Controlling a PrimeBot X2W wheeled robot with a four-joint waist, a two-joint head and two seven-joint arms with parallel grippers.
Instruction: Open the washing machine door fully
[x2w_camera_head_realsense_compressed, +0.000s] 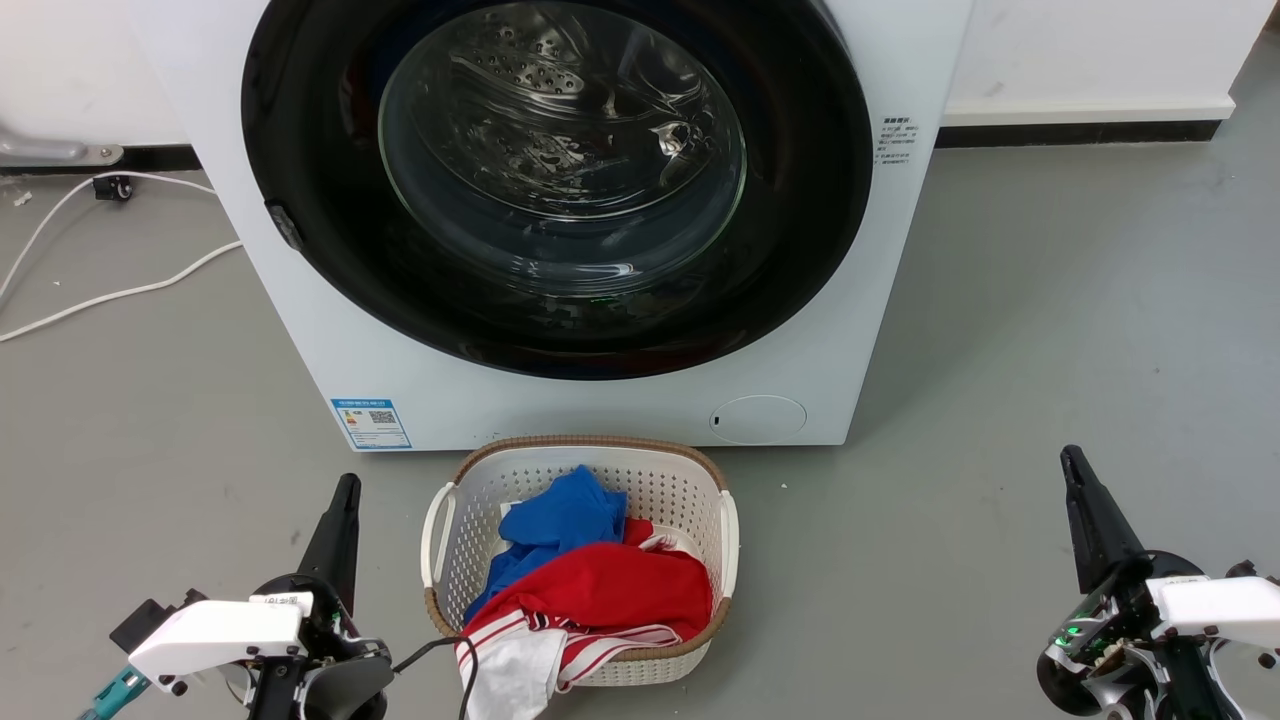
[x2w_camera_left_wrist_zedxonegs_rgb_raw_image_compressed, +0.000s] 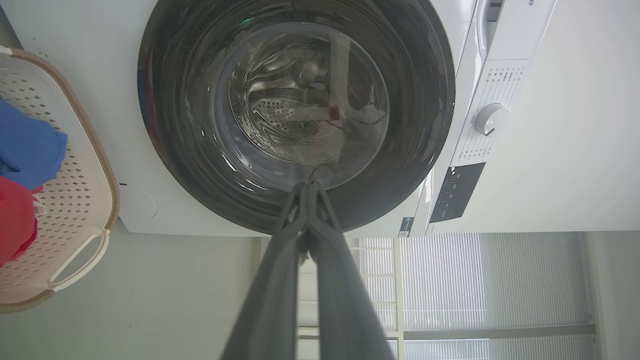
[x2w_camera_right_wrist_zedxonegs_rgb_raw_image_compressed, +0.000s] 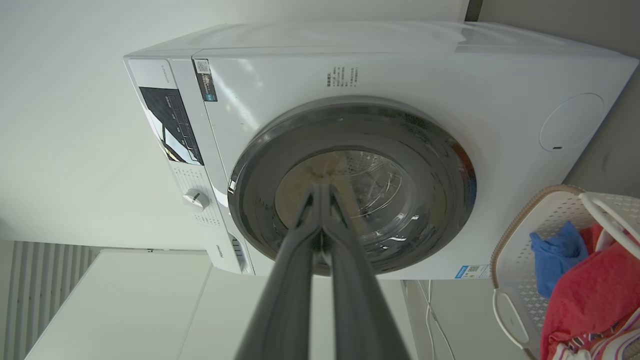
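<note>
I'm getting bright, even light on the head camera; shadows on the floor (x2w_camera_head_realsense_compressed: 1050, 300) are faint and soft-edged. The glass of the washing machine door (x2w_camera_head_realsense_compressed: 560, 170) throws small white glints and murky reflections. Both wrist pictures bow straight edges toward their borders (wide-angle lenses), and the left end effector (x2w_camera_left_wrist_zedxonegs_rgb_raw_image_compressed: 307, 190) and right end effector (x2w_camera_right_wrist_zedxonegs_rgb_raw_image_compressed: 320, 189), close to the lens, come through soft and blurred. The blinds (x2w_camera_left_wrist_zedxonegs_rgb_raw_image_compressed: 490, 280) look pale, slightly washed out.
</note>
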